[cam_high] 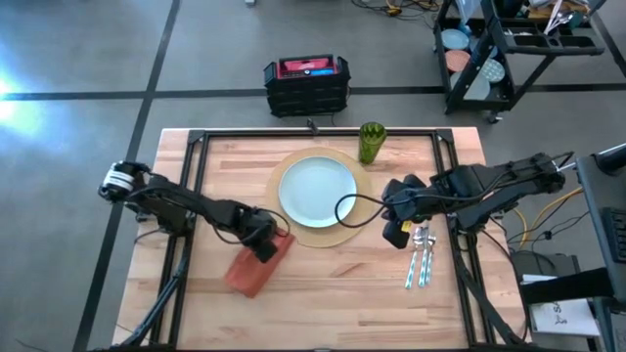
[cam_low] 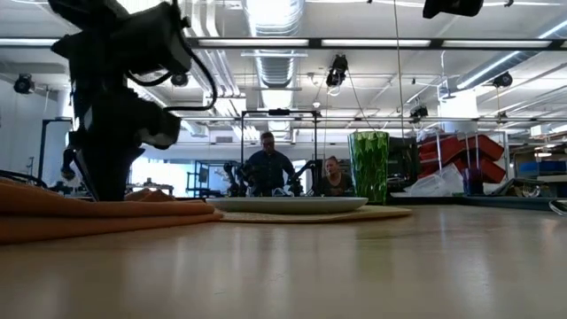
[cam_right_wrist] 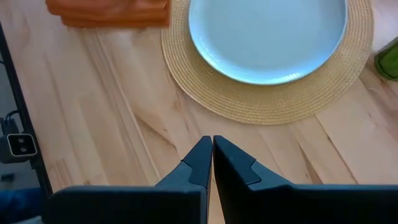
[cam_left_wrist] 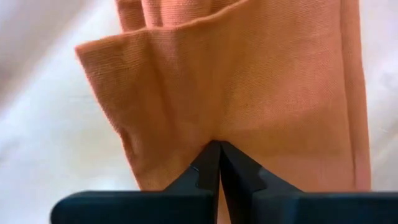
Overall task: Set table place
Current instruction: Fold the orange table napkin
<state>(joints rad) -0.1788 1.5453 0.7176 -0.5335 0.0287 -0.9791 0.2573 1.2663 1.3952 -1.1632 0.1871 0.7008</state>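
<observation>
At the bench's [cam_high: 323,293] near side, at about seven o'clock from the plate, the left gripper [cam_high: 264,246] has its dark fingers [cam_left_wrist: 208,165] pressed together on the middle of a folded orange cloth napkin [cam_high: 256,266], which lies slantwise on the light-wood planks just outside the mat. The weave is soft and pleated, but nearly smooth where the fingers meet it. The likely trouble is there: a drag across the wood could unfold the cloth or leave it crooked, and a lift may carry only the top layer.

At four o'clock from the plate, silver fork, knife and spoon [cam_high: 421,256] lie close together in a thin, shiny bundle. The right gripper [cam_high: 396,230] hovers just beside them with its fingers [cam_right_wrist: 205,158] closed and nothing between them. Flat, slick metal on smooth wood is hard to get under, and one piece nudged could scatter the others.

At the centre sits the round tan woven placemat [cam_high: 337,235], coarse and fibrous, with a smaller, glossy pale blue-white plate [cam_high: 318,188] on it.

Farthest, at one o'clock, a green translucent ribbed cup [cam_high: 371,142] stands upright just off the mat; a sweeping arm or cable could tip it.
</observation>
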